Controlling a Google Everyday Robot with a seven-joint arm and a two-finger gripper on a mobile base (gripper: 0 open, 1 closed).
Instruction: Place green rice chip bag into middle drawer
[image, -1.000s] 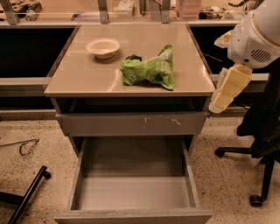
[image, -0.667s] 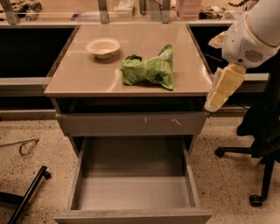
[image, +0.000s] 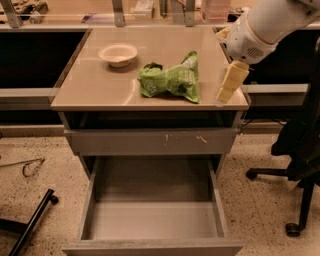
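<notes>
The green rice chip bag (image: 171, 78) lies crumpled on the beige counter top (image: 95, 85), right of centre. The middle drawer (image: 152, 217) is pulled open below, grey and with nothing in it. My gripper (image: 229, 84) hangs from the white arm at the right edge of the counter, a short way right of the bag and apart from it, holding nothing.
A white bowl (image: 118, 54) sits on the counter at the back left. The closed top drawer front (image: 150, 142) bears pale scratch marks. A black office chair (image: 300, 150) stands at the right. Black cables and a bar lie on the floor at the left.
My arm and gripper have moved left, from beyond the counter's right edge to over its right edge, closer to the bag. The bag, bowl and drawer have not moved.
</notes>
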